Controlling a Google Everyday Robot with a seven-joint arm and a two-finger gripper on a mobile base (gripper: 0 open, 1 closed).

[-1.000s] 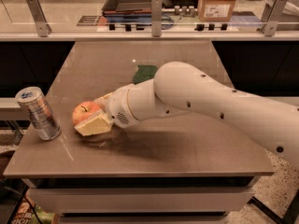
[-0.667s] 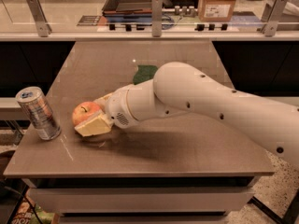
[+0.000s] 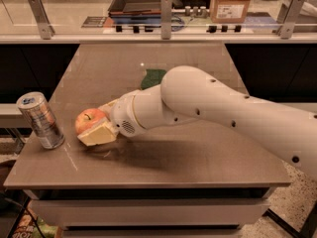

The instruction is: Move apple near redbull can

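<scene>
The apple (image 3: 88, 120) is round and red-orange and sits at the left of the brown table (image 3: 198, 157). My gripper (image 3: 97, 124) is at the apple, with one cream finger (image 3: 99, 134) under its near side and another behind it. The fingers are opening around the apple. The redbull can (image 3: 40, 120), slim and silver-grey with a blue-tinted top, stands upright near the table's left edge, a short gap to the left of the apple. My white arm (image 3: 223, 108) reaches in from the right.
A green sponge (image 3: 152, 77) lies behind my arm near the table's middle. A counter with a glass barrier, a dark tray (image 3: 141, 1) and a cardboard box (image 3: 232, 1) runs along the back. The table's left edge lies just beyond the can.
</scene>
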